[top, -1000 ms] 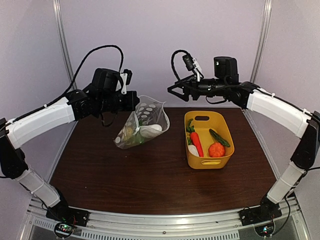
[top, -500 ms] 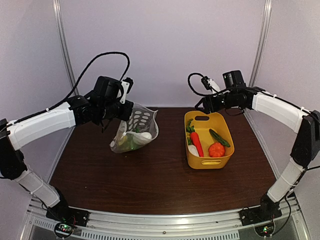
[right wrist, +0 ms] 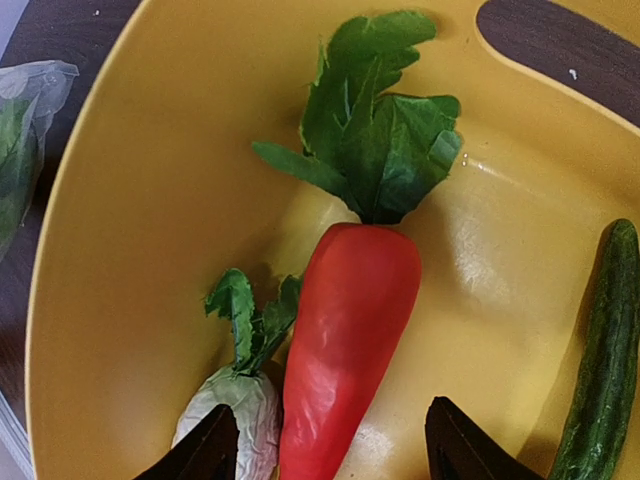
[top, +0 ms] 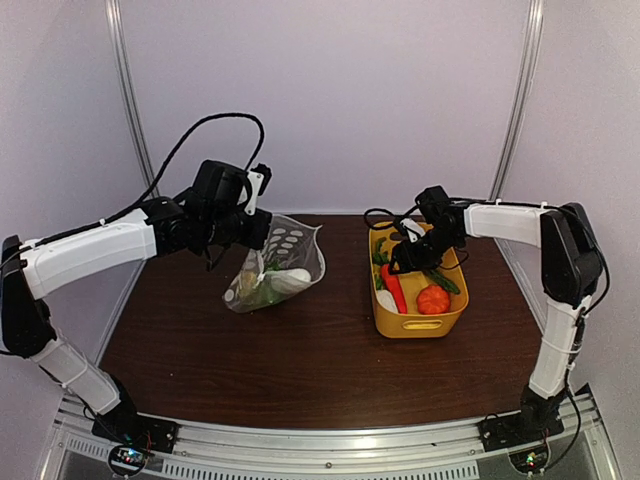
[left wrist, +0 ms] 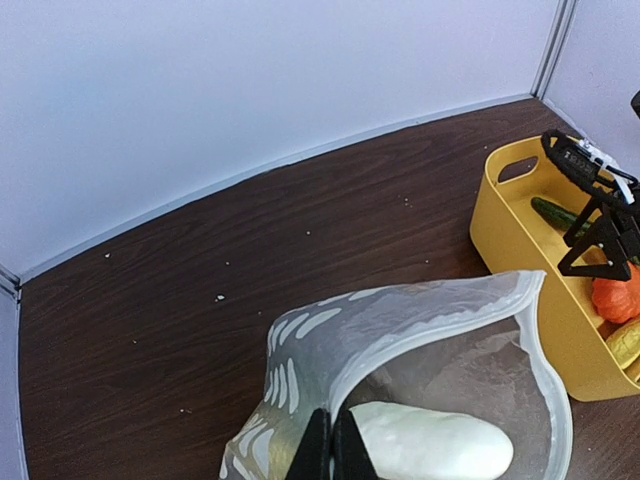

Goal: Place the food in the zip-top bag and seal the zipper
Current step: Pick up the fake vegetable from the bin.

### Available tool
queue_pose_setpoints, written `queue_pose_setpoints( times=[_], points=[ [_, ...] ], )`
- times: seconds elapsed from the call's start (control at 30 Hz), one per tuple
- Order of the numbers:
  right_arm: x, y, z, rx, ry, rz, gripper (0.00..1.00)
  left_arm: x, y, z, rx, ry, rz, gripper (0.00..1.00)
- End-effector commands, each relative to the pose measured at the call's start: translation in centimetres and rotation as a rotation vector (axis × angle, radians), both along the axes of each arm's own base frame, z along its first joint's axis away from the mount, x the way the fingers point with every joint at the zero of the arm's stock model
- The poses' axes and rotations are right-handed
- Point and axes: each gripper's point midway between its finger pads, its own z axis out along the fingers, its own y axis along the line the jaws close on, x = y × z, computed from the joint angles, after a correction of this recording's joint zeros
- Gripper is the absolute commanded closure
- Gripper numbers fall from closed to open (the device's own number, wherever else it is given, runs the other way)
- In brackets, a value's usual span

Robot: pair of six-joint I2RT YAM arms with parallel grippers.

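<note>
The left gripper [top: 256, 232] is pinched shut on the mouth edge of the zip-top bag [top: 277, 268], holding it up over the left half of the counter [top: 300, 370] toward the far edge. The bag's mouth gapes toward the yellow basket [top: 416, 326] on the right half, and whether its bottom corner rests on the counter cannot be told. The bag is thin, limp film, probably light and slippery, so the firmer zipper [left wrist: 450, 298] strip along the rim looks the soundest place to hold it. A white radish [left wrist: 430, 447] and some greens already lie inside. Over the basket, the right gripper [right wrist: 325, 450] hangs with its jaws spread on either side of a red piece [right wrist: 350, 320] topped with soft leaves [right wrist: 375, 120]. That piece lies between a small white piece [right wrist: 235, 415] and a cucumber [right wrist: 600, 350]. It appears light, hard and glossy, tapering to a point. A grasp across its thick middle seems likeliest to hold, as the leaves look too floppy.
</note>
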Motion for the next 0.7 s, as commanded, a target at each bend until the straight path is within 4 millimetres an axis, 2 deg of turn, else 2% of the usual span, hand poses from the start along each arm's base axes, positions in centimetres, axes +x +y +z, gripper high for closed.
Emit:
queue_pose_setpoints(
  times=[0.0, 0.13, 0.5, 0.67],
  points=[
    [0.4, -0.1, -0.7, 0.004, 0.034, -0.042, 0.34, 0.6, -0.8, -0.7, -0.036, 0.013, -0.002, 1.00],
    [0.7, 0.2, -1.4, 0.014, 0.046, -0.049, 0.35, 0.6, -1.0, -1.0, -0.043, 0.025, -0.004, 1.00],
    [3.6, 0.8, -2.9, -0.003, 0.051, -0.082, 0.35, 0.6, -1.0, -1.3, -0.036, 0.036, -0.006, 1.00],
    [4.2, 1.0, -3.8, -0.011, 0.058, -0.095, 0.35, 0.4, -0.8, -1.4, -0.033, 0.039, -0.002, 1.00]
  ],
)
